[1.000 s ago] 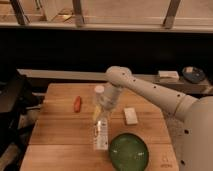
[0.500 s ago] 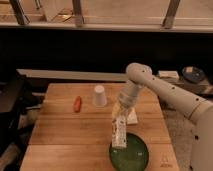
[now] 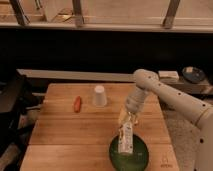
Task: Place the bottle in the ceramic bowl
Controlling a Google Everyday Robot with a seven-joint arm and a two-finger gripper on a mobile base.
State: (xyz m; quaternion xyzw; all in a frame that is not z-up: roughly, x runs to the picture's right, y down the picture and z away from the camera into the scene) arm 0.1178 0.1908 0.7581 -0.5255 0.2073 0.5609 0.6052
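Note:
The bottle (image 3: 126, 138), slim and whitish with a green and red label, hangs nearly upright with its lower end inside the green ceramic bowl (image 3: 140, 155). The bowl sits at the front right of the wooden table (image 3: 65, 132). My gripper (image 3: 125, 120) is right above the bowl and is opening around the bottle's top. The white arm reaches in from the right.
A white upside-down cup (image 3: 100, 96) stands at the back middle of the table. A small red-orange object (image 3: 77, 103) lies to its left. A dark round dish (image 3: 192, 74) and a pale flat item (image 3: 169, 75) sit on the ledge at the back right.
The gripper has carried the bottle to the right and forward, from the table's middle to over the bowl, and lowered it into the bowl.

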